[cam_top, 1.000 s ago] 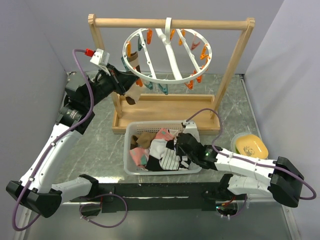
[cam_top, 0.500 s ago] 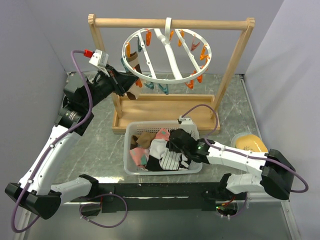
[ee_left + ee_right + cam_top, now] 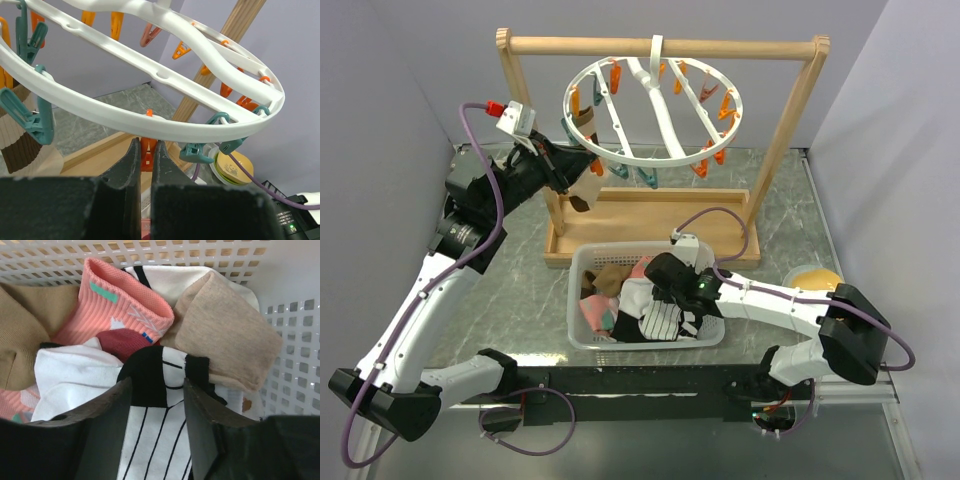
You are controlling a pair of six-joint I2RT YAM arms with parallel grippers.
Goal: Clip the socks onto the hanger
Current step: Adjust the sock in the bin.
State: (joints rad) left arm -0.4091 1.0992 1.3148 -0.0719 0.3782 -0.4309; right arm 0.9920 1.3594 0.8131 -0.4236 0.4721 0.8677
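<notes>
Left gripper (image 3: 146, 145) is sitting pinched together under round white plastic ring hanger (image 3: 150, 125), orange peg (image 3: 147, 152) showing at its tips. Right gripper (image 3: 156, 387) is hovering, fingers apart, over black-and-white striped sock (image 3: 150, 440) in white perforated plastic basket (image 3: 290, 270).

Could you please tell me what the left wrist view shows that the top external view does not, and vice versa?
Only the left wrist view shows that the left claw is shut on an orange peg hanging under the hanger. Only the top external view shows the basket of socks and the right claw reaching into it. Both show the hanger, the wooden frame, the brown striped sock hanging at the hanger's rim, and the yellow dish.
</notes>
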